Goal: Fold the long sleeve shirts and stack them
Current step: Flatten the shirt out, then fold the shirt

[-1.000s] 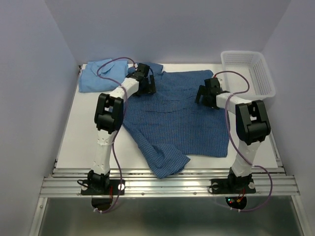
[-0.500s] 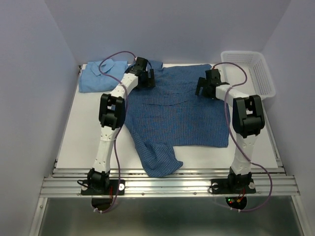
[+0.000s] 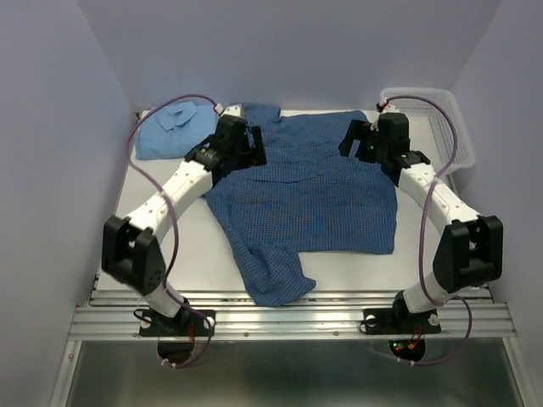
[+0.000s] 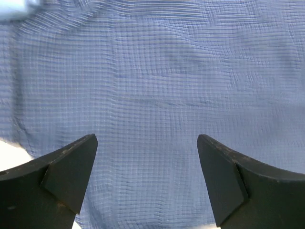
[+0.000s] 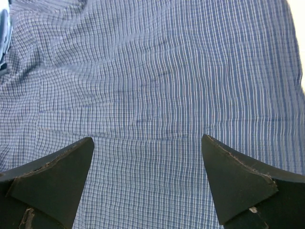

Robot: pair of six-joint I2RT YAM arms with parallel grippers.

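Observation:
A dark blue checked shirt (image 3: 310, 199) lies spread flat across the middle of the table, one sleeve bunched toward the near edge (image 3: 276, 275). Folded at the back left sits a plain light blue shirt (image 3: 170, 129). My left gripper (image 3: 252, 146) hovers over the checked shirt's far left part, open with nothing between its fingers; its wrist view is filled with checked cloth (image 4: 157, 95). Over the shirt's far right corner hangs my right gripper (image 3: 356, 140), also open and empty, with checked cloth (image 5: 157, 86) below it.
A white plastic mesh basket (image 3: 433, 119) stands at the back right corner, close beside the right arm. Bare white table (image 3: 161, 246) shows left of the checked shirt. Walls close in the back and both sides.
Both arms swung outward at the elbows while the grippers rose higher above the table. The checked shirt now lies flatter and further back, pulled straight at its far edge.

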